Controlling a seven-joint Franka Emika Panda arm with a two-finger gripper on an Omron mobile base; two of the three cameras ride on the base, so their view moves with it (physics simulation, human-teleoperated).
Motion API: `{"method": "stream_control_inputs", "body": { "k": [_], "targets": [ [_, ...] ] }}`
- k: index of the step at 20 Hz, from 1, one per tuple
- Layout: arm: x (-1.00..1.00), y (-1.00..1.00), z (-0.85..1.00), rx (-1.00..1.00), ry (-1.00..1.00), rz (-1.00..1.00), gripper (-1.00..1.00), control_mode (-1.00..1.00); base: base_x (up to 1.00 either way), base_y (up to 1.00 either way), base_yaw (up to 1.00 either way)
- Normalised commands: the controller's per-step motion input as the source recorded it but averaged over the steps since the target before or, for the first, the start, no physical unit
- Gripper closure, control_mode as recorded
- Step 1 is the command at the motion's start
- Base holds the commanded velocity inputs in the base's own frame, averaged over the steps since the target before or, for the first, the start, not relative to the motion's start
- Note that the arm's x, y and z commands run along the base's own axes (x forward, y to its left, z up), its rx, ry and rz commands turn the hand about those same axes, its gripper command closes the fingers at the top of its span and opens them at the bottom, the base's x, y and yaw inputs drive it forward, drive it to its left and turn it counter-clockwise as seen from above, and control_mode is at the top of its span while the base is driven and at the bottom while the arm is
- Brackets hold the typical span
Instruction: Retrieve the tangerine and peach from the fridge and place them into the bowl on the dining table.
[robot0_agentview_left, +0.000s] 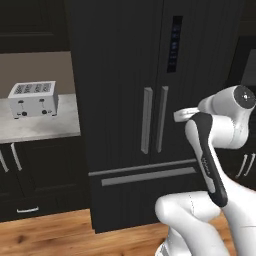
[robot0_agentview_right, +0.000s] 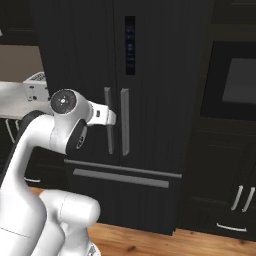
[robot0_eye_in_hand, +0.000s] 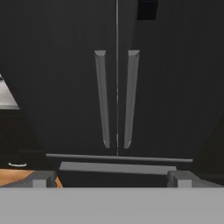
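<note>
Facing the closed fridge (robot0_eye_in_hand: 78, 87) at frame centre, the gripper (robot0_eye_in_hand: 112, 177) stands empty with fingertips (robot0_eye_in_hand: 41, 179) spread wide; its rigid, heavy doors are probably best pulled by a grey bar handle (robot0_eye_in_hand: 103, 98).

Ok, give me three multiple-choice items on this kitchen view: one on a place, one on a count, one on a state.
1. Where does the toaster stand?
A. On the counter left of the fridge
B. On the floor
C. On top of the fridge

2. How many upright bar handles are on the fridge's upper doors?
A. One
B. Two
C. Four

3. What state are the fridge doors in?
A. Both shut
B. Left one open
C. Both open

Answers:
1. A: the left base view shows it on the grey counter beside the fridge.
2. B: the left handle and right handle stand side by side.
3. A: the doors meet at one thin seam, no shelves showing.
</note>
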Motion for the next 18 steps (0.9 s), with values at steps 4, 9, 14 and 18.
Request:
{"method": "stream_control_inputs", "body": {
  "k": [4, 9, 14, 18],
  "targets": [
    [0.33, -0.25, 0.02, 0.01, 0.0, -0.01, -1.0, -1.0, 0.0, 0.0, 0.0],
    [0.46, -0.1, -0.02, 0.0, 0.0, 0.0, -1.0, -1.0, 0.0, 0.0, 0.0],
    [0.57, 0.0, -0.1, 0.0, 0.0, 0.0, -1.0, -1.0, 0.0, 0.0, 0.0],
    [0.47, -0.04, -0.11, 0.0, 0.0, 0.0, -1.0, -1.0, 0.0, 0.0, 0.0]
  ]
}}
